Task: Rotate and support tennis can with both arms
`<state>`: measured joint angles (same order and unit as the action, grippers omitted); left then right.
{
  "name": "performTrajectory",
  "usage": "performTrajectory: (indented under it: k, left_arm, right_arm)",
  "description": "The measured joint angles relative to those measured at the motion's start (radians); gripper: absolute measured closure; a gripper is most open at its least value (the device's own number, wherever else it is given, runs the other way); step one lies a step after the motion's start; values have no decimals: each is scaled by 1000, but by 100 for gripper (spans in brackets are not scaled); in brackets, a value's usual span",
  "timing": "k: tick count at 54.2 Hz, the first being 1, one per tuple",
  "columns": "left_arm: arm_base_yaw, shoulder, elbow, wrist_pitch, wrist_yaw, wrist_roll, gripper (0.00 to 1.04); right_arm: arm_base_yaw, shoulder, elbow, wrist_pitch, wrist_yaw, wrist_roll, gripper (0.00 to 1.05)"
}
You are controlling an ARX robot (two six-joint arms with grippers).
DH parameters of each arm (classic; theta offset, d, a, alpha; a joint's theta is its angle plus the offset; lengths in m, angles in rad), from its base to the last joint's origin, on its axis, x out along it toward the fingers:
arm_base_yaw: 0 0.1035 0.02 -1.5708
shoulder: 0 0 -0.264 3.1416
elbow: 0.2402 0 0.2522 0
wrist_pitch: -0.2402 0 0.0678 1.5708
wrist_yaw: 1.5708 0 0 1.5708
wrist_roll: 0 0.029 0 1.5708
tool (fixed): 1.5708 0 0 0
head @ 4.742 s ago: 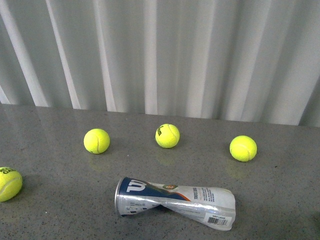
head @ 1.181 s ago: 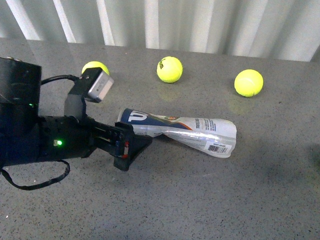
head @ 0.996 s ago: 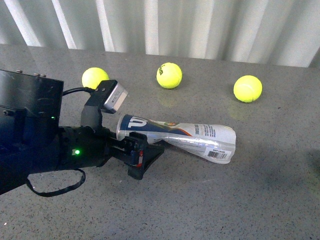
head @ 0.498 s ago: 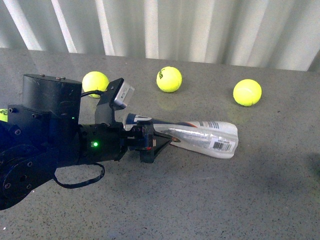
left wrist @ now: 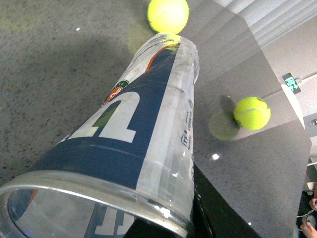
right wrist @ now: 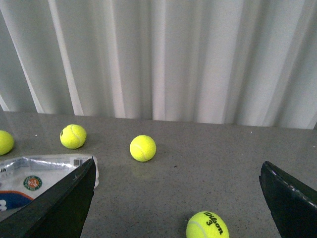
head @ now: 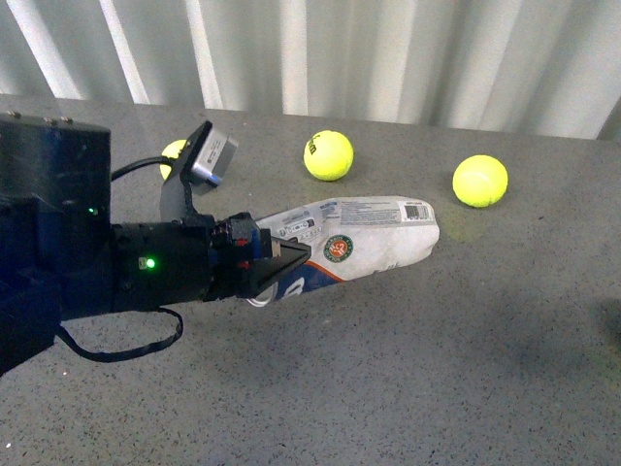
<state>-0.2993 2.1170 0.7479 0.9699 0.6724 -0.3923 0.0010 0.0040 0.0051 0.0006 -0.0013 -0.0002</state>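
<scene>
Left gripper (head: 281,260): pinching the open end of the tennis can (head: 359,238); in the left wrist view one black finger (left wrist: 213,218) is pressing against the can's wall just behind the rim.
Tennis can: held just above the grey table (head: 456,369), with its crumpled closed end pointing away from the left gripper.
Right gripper (right wrist: 177,166): hanging with its fingers spread wide, gripping nothing, near the can's closed end.
Printed tennis ball (head: 329,155): sitting beyond the can.
Plain tennis ball (head: 479,180): sitting near the can's closed end.

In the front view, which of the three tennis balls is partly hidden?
The leftmost ball: the silver box on the left arm covers part of it. The middle ball and the right ball show whole.
</scene>
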Motion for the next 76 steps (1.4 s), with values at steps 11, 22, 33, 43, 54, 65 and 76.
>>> performTrajectory:
  k: [11, 22, 33, 43, 54, 65, 76]
  left_arm:
    - [-66, -269, 55, -315, -29, 93, 101]
    - [-171, -424, 302, -896, -214, 419, 101]
    - [-278, -390, 613, -1386, -527, 912, 101]
    - [-326, -322, 832, -1618, -706, 1368, 101]
    - [-346, -240, 867, -1744, -868, 1676, 101]
    - [-332, -204, 865, -1787, -896, 1742, 101]
    - [-325, -196, 808, -1781, -903, 1785, 101]
  right_arm:
    - [0, 0, 0, 0, 0, 0, 7]
    - [0, 0, 0, 0, 0, 0, 7]
    - [0, 0, 0, 0, 0, 0, 7]
    - [0, 0, 0, 0, 0, 0, 7]
    - [0, 0, 0, 0, 0, 0, 7]
    - [0, 0, 0, 0, 0, 0, 7]
    - [0, 0, 0, 0, 0, 0, 7]
